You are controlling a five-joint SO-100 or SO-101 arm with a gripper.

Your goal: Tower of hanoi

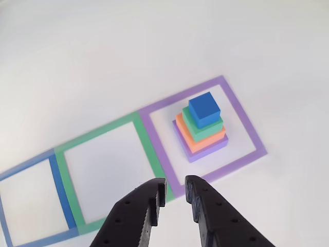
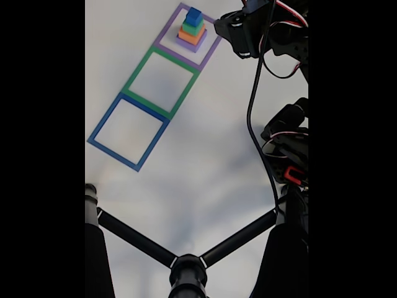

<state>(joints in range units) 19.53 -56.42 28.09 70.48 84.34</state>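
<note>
Other view: gripper (image 1: 176, 198) at the bottom edge, jaws a small gap apart, nothing between them — released and empty. It hangs over the near border of the purple outline (image 1: 241, 110). Inside that outline sits the tower (image 1: 201, 128), all four blocks stacked: purple block (image 1: 205, 150) at the base, orange block (image 1: 200, 141), green block (image 1: 203, 128), blue block (image 1: 204, 109) on top. Green outline (image 1: 149, 144) and blue outline (image 1: 59, 188) run off to the left, both vacant.

Fixed view: tower (image 2: 191, 29) near the top edge, inside the purple outline (image 2: 167, 49); the arm (image 2: 260, 28) comes in from the right, just beside that square. The three outlines run diagonally down-left across the table (image 2: 205, 161). A black stand (image 2: 186, 261) fills the bottom. Jaw state not legible here.

Step, as I judge it: the very start, no block moved, gripper approaching for the first pick. Next move calls for reaching forward, spreading the jaws wider than the blue block and closing on it alone, without nudging the green one.

Orientation: tower's long axis is vertical, tapering upward. Block edges lie roughly parallel to the outline's sides, skewed against the jaws' line, so some wrist turn seems needed.
</note>
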